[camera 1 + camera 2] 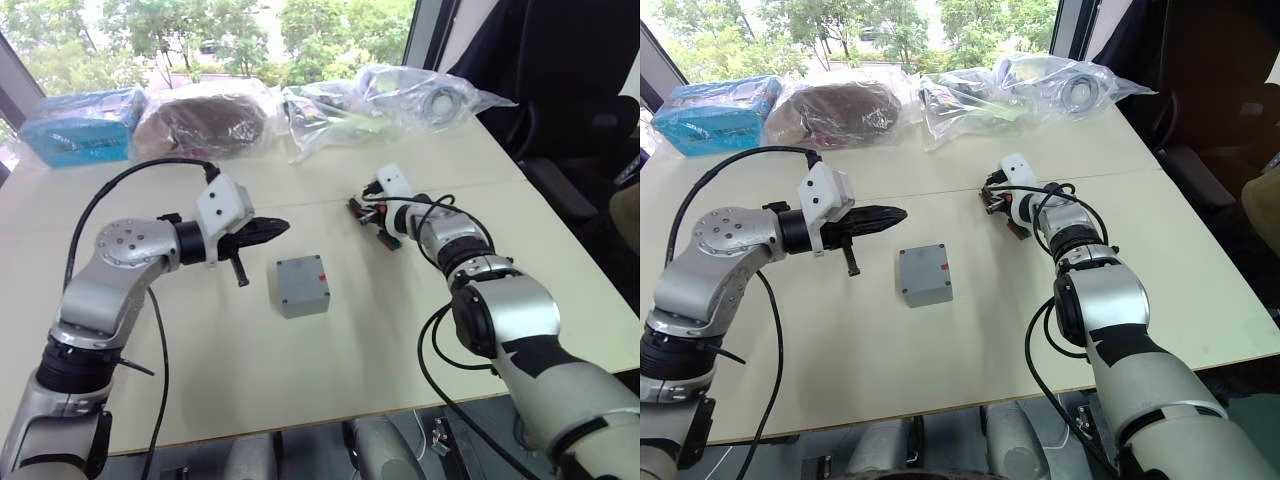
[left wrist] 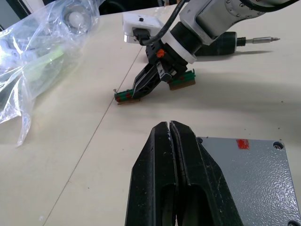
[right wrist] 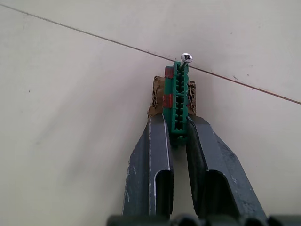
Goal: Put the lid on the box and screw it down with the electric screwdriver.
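Left gripper [image 1: 268, 229] level beside box [image 1: 302, 285], jaws clenched — right gripper [image 3: 178, 123] grasping green strip [image 3: 179, 101].

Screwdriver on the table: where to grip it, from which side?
The thick dark barrel of the screwdriver, not the thin bit. It lies flat on the table, so come from above, closing across the barrel.

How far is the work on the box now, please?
The lid already sits on the box. The right claw is shut on a green strip with a screw at its tip. The left claw is shut and empty beside the box. The electric screwdriver lies on the table, so screwing down remains.
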Tool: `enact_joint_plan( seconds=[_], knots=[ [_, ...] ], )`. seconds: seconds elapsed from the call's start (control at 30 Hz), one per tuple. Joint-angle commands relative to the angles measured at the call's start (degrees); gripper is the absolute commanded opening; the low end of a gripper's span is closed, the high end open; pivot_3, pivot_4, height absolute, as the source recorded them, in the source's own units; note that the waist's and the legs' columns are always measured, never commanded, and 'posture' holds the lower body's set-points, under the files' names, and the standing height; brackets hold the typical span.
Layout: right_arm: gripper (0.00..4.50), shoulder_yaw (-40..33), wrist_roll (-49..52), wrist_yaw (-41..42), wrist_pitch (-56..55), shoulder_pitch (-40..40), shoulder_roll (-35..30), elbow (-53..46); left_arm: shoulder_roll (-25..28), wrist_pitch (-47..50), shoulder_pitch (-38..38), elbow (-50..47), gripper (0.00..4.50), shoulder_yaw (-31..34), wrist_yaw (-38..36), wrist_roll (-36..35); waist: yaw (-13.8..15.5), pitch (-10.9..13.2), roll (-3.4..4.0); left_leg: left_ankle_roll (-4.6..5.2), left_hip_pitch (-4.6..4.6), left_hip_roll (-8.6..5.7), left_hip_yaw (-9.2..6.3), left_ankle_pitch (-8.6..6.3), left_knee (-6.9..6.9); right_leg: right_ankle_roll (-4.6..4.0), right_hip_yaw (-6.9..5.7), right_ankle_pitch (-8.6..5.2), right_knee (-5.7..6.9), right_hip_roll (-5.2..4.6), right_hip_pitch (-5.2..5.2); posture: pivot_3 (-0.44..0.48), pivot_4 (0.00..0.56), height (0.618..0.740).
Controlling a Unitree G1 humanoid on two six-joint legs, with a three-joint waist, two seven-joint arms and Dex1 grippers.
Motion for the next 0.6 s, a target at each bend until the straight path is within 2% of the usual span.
enact_joint_plan(
  seconds=[0.03,0.33,0.6],
  knots=[
    [0.09,2.3,-1.7,2.3,1.8,-0.4,0.2,-2.0,-0.1,-0.8,0.2,-1.9,0.00,0.2,0.3,-0.2,-0.1,0.0,0.00,0.00,0.00,0.00,0.00,0.00,0.00,0.00,0.00,0.00,0.00,0.00,0.00,0.000,0.150,0.740],
    [0.09,7.9,-3.5,10.2,8.6,3.2,0.0,-10.3,-1.2,-1.7,-0.2,-0.8,0.00,-0.7,0.1,0.2,-0.1,0.0,-0.01,0.00,0.05,0.00,0.00,0.00,0.00,0.00,0.00,0.00,0.05,0.00,0.02,0.000,0.150,0.740],
    [0.09,10.0,-3.1,12.8,16.2,8.0,-1.2,-20.9,-1.7,-2.5,-0.8,0.3,0.00,-1.2,-0.2,0.6,0.0,0.0,-0.01,0.00,0.18,0.00,0.00,0.00,0.00,0.00,0.00,0.00,0.11,0.01,0.12,0.000,0.150,0.740]
  ],
)
